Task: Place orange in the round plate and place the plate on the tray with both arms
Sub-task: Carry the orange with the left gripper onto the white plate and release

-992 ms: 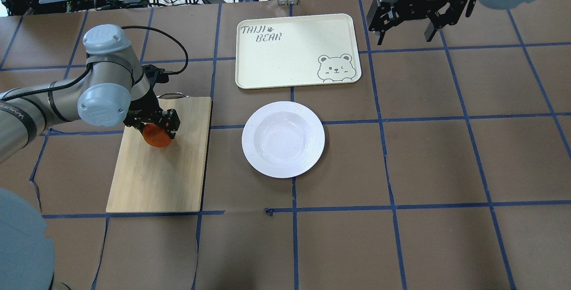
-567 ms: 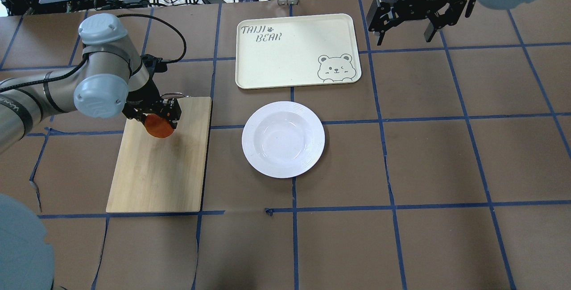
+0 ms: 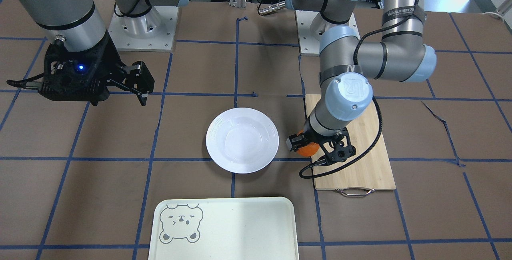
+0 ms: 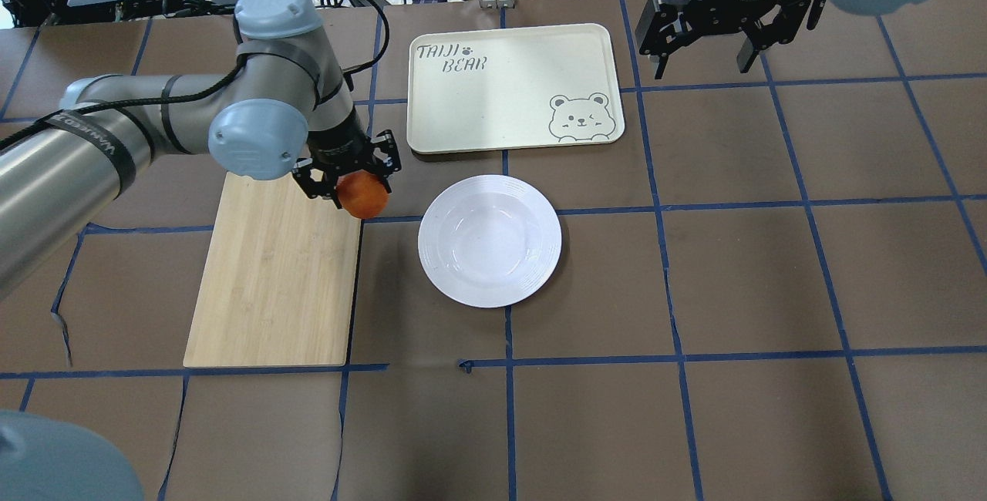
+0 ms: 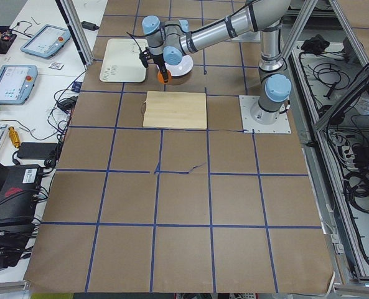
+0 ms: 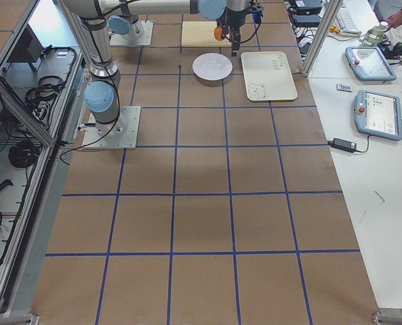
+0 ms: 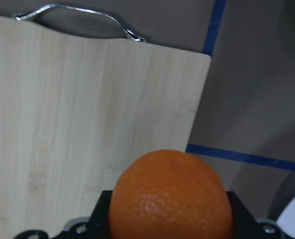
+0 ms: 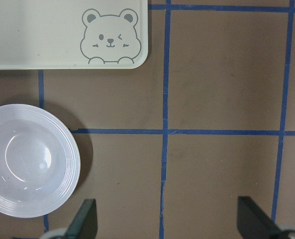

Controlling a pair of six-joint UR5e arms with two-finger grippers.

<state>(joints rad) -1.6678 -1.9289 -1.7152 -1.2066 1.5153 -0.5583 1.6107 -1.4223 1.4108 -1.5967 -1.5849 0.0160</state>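
Overhead exterior: high behind robot, faces forward and down; pale mint-white rectangular tray with grey bear drawing (image 4: 501, 100) on far side.
Front-facing: opposite side, steep downward look, tray nearest.
Both share glossy white round plate (image 4: 490, 240) and bamboo cutting board (image 4: 270, 293).
Side views: distant, high, at table ends, look along whole table.
Left wrist: very close; small round dimpled orange (image 7: 171, 199) fills lower frame, board corner beyond.
Right wrist: straight down from moderate height; shares plate and tray corner with overhead.
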